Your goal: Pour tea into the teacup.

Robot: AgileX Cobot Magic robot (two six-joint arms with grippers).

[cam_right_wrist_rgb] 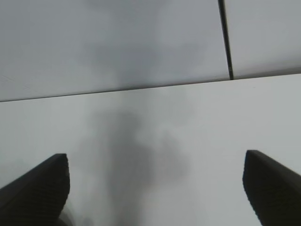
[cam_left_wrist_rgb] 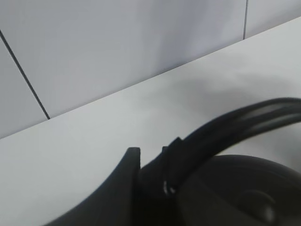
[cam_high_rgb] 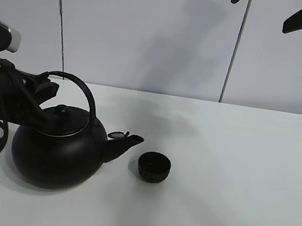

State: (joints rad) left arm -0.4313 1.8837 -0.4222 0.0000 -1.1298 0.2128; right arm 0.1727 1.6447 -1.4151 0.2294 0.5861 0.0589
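Exterior high: we clamp left fingers (cam_left_wrist_rgb: 122, 183) on the kettle (cam_high_rgb: 56, 156), right fingers (cam_right_wrist_rgb: 42, 183) apart; hasty tilting may overshoot the teacup (cam_high_rgb: 154, 166).

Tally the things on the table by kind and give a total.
Kettle: 1
Teacup: 1
Total: 2

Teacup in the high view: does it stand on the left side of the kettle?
No, the teacup stands to the right of the kettle, just beyond the spout and apart from it.
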